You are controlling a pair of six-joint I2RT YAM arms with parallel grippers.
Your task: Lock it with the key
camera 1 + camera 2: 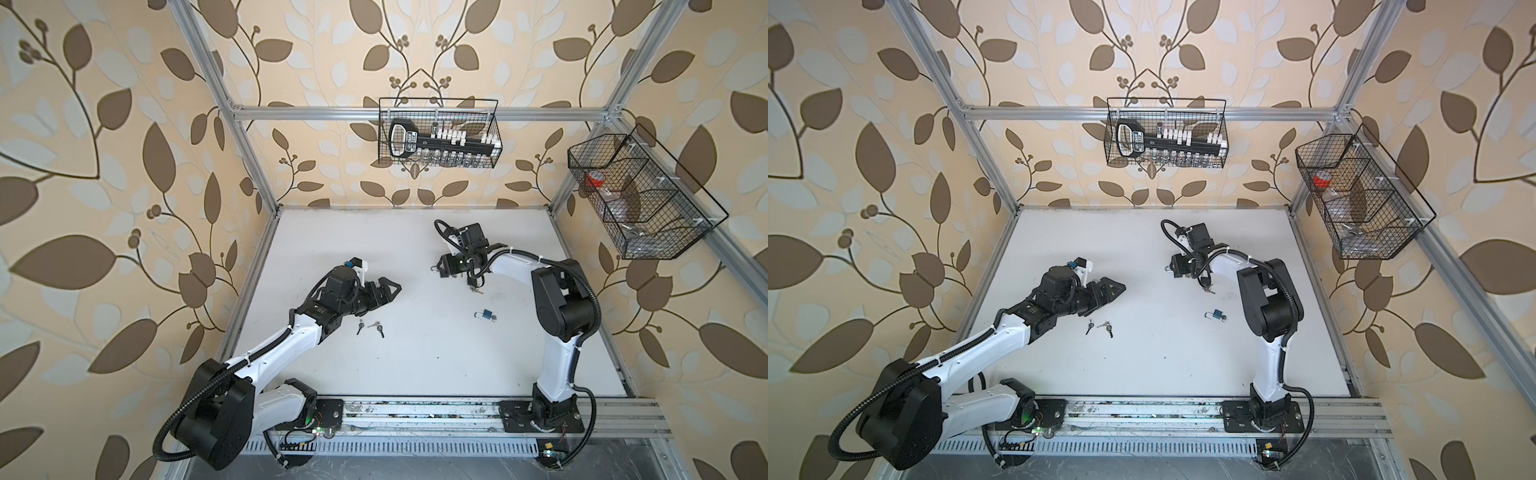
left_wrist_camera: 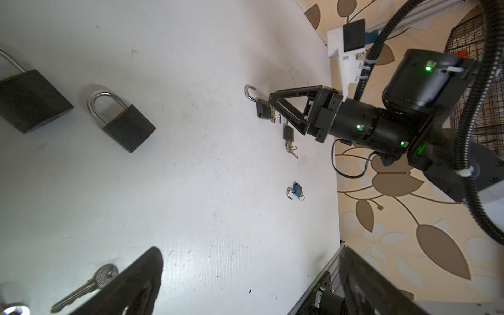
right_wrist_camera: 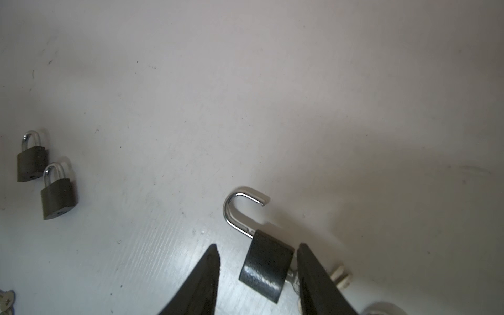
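Right wrist view: right gripper (image 3: 257, 245) straddles the unlatched black padlock (image 3: 266, 270), jaws parted, gripping nothing.
Likely next: press shackle (image 3: 240, 210) home, then turn key (image 3: 290, 275); left gripper (image 1: 390, 287) hangs spread wide.

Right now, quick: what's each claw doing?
Left claw: open, empty.
Right claw: open, straddling the open-shackled black padlock, not gripping it.

Cream walls (image 1: 104, 166) with brown leaves close me in. My white table (image 1: 415, 365) is scuffed and evenly lit. An aluminium frame (image 1: 311, 112) carries one wire basket (image 1: 457, 163) at the back, another (image 1: 665, 245) on the right wall.
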